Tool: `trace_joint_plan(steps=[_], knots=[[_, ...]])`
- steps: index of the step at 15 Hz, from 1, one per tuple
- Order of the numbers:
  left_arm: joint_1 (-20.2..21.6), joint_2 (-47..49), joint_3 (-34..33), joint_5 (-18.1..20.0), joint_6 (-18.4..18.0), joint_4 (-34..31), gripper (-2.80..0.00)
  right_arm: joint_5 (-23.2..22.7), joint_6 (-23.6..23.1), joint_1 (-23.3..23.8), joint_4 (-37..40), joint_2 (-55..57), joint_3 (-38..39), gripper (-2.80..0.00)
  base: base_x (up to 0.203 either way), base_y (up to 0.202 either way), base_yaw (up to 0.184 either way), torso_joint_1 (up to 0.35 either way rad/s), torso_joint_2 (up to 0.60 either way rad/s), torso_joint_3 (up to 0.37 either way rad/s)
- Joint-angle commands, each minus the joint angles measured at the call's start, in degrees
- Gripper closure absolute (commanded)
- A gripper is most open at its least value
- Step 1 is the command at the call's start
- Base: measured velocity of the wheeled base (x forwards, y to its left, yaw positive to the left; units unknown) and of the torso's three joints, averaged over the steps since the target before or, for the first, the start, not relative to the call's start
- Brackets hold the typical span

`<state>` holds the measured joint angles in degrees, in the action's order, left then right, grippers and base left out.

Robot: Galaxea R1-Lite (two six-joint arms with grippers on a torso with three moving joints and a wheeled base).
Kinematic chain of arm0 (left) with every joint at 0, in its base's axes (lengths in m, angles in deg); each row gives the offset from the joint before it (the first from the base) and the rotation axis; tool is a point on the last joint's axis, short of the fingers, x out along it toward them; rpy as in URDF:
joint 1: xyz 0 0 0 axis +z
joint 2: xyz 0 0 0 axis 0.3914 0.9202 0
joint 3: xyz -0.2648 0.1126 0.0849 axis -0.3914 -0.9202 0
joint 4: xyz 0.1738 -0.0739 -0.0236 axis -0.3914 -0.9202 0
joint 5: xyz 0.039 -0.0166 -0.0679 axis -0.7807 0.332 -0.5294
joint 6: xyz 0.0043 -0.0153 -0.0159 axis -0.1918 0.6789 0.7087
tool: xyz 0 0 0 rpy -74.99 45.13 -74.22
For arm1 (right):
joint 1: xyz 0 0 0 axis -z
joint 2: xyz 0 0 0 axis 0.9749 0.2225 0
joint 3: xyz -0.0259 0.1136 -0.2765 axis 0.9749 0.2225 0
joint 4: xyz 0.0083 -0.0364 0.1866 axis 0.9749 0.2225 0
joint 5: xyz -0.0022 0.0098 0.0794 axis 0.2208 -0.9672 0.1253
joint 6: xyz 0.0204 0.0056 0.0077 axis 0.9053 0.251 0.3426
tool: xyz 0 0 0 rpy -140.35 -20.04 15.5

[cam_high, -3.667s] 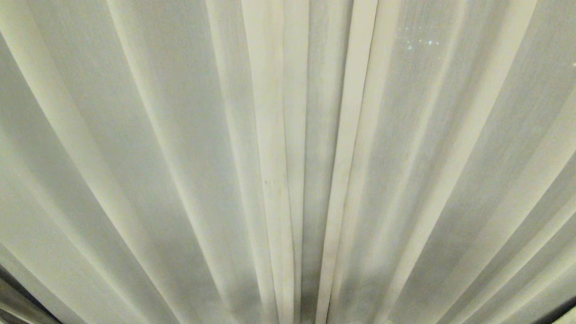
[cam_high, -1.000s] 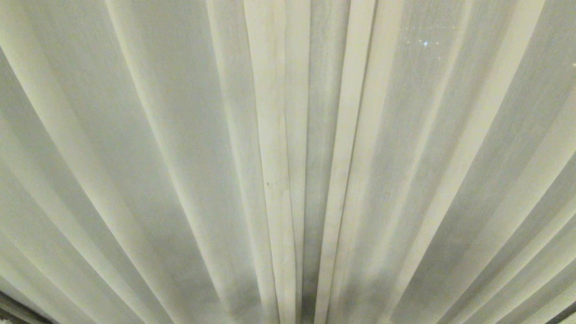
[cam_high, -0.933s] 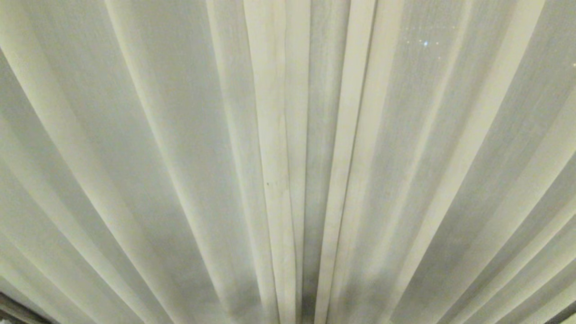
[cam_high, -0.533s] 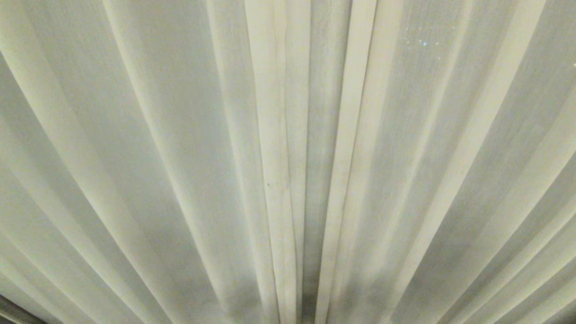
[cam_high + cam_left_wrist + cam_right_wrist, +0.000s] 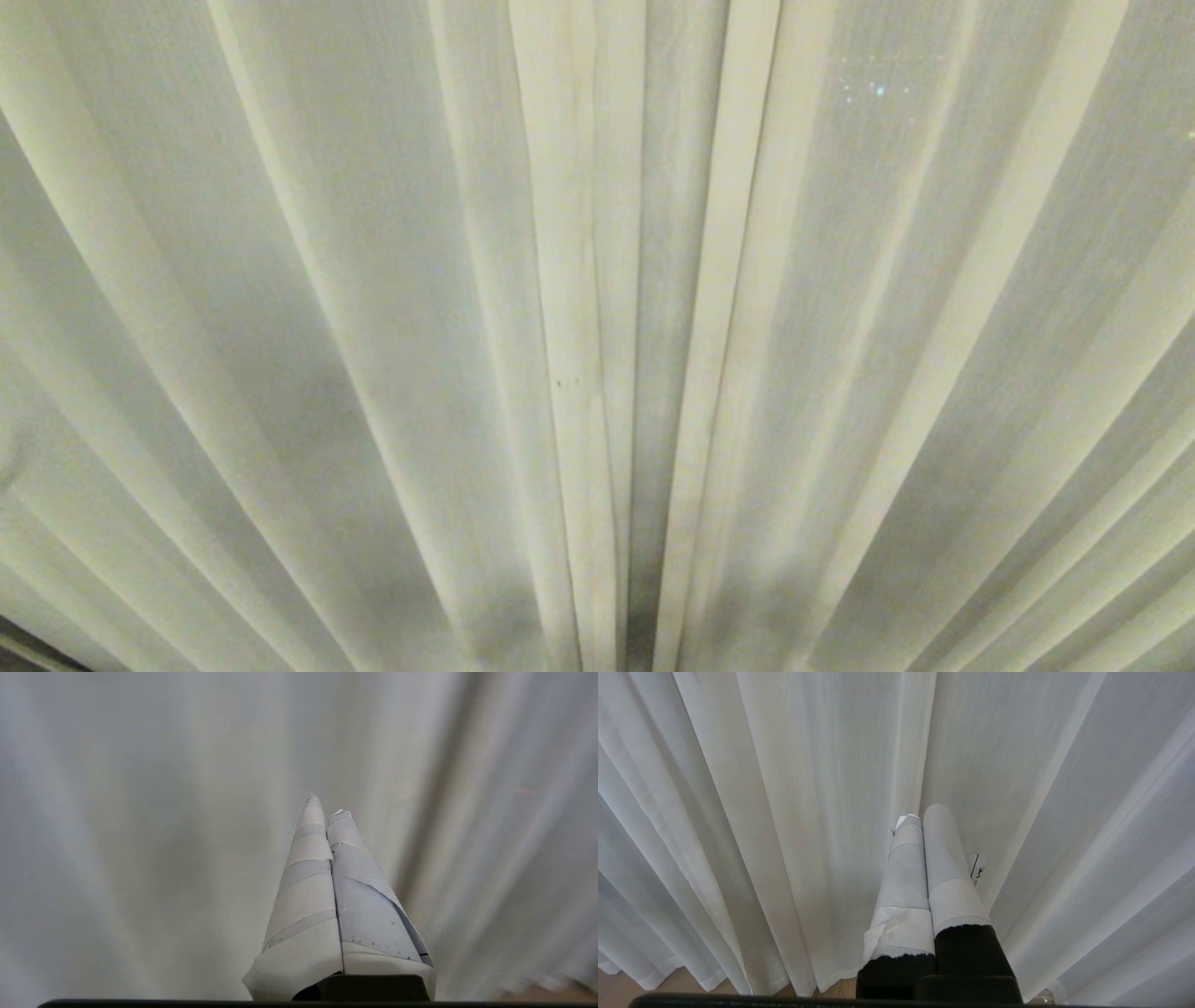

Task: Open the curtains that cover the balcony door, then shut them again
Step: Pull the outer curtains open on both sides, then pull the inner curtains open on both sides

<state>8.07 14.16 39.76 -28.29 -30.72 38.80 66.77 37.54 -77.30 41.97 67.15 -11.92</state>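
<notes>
Cream curtains (image 5: 373, 280) hang drawn before both pincers (left (image 5: 325, 805), right (image 5: 920, 814)), each pressed together.

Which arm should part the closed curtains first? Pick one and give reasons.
Probably the left. The left gripper, shut and empty, is blurred against the curtains in its wrist view, suggesting it is underway. The right gripper, also shut, points at a hemmed panel edge, so it is a fair alternative.

Cream, finely woven curtains (image 5: 392, 308), drawn shut across the whole head view. Two floor-length panels in long vertical pleats, hemmed straight edges meeting and slightly overlapping at the centre (image 5: 616, 280). Hanging slack, lower hems just above a wooden floor in the right wrist view (image 5: 794, 826).
</notes>
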Motion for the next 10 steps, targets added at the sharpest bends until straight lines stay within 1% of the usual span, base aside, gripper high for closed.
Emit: trace_joint_plan(steps=[1,3,4,6,7,10], knots=[[-7.6,11.6,5.7,0.0,0.0,1.1,0.0,-0.1,0.0,0.0,0.0,0.1,0.0,0.0,0.0,0.0,0.0,0.0,0.0,0.0],[-10.9,17.5,9.9,-0.1,0.0,2.8,0.0,-0.1,0.0,0.0,0.0,0.1,0.0,0.0,0.0,0.0,0.0,0.0,0.0,0.0],[-11.5,20.3,11.4,-0.1,0.0,4.6,-2.8,-0.1,0.0,0.0,0.0,0.1,0.0,0.0,0.0,0.0,0.0,0.0,0.0,0.0],[-12.6,25.7,14.8,0.0,-0.2,9.0,-2.8,-0.1,0.0,0.0,0.0,0.1,0.0,0.0,0.0,0.0,0.0,0.0,0.0,0.0],[-13.2,27.7,16.7,0.0,-0.2,9.9,-2.8,-0.1,0.0,0.0,0.0,0.1,0.0,0.0,0.0,0.0,0.0,0.0,0.0,0.0],[-16.6,33.7,21.8,-0.2,-0.3,10.6,-2.8,-0.1,0.0,0.0,0.0,0.1,0.0,0.0,0.0,0.0,0.0,0.0,0.0,0.0]])
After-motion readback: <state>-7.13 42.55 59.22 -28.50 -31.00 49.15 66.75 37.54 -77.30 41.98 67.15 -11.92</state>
